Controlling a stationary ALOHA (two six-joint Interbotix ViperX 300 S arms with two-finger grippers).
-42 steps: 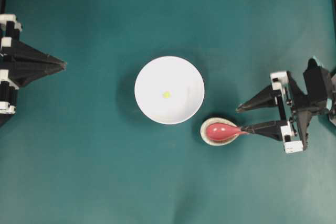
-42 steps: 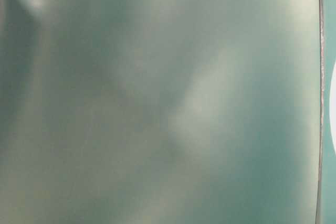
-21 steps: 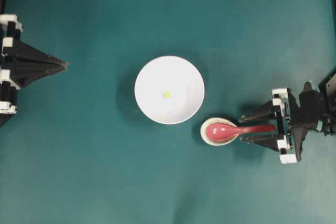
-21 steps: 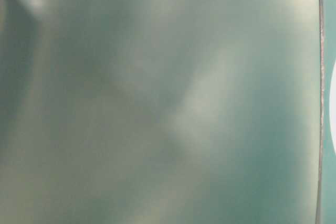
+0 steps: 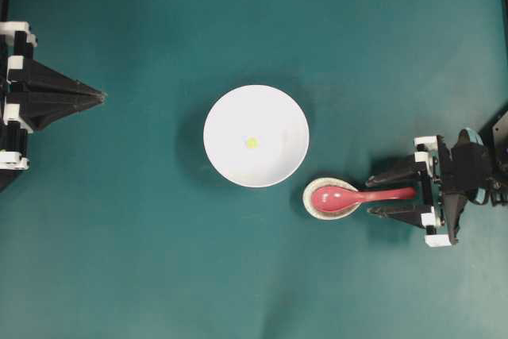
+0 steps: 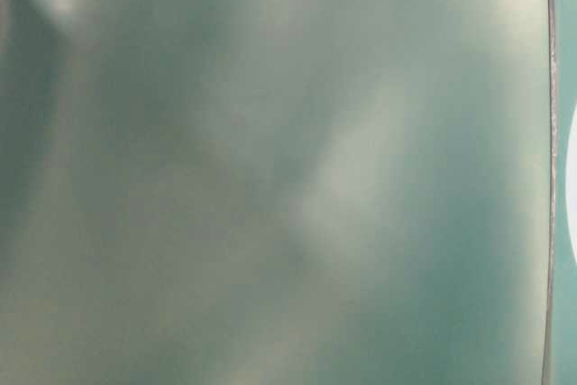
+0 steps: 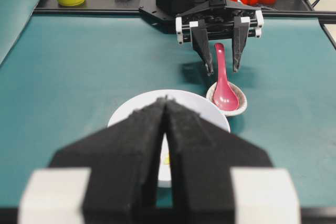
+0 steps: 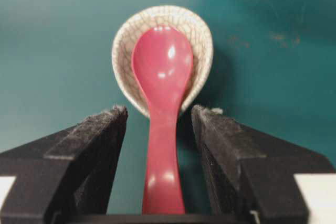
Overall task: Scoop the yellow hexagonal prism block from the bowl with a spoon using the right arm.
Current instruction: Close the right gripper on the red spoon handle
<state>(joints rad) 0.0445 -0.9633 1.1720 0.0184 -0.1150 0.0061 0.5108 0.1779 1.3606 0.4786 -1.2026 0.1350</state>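
Spoon [image 8: 161, 108] handle now sits between the right gripper's [image 8: 159, 116] wide-apart jaws, which just swung in around it; scoop's ahead in the crackle dish [image 8: 197, 30]. Grab's next, I'd guess.

- My right gripper [image 5: 379, 194] is low over the table, pointing toward the middle, jaws spread wide with one finger on each side of the spoon [image 5: 357, 194] handle, not clamped.
- My left gripper [image 5: 101, 97] is at the left edge, jaws pressed together, holding nothing.
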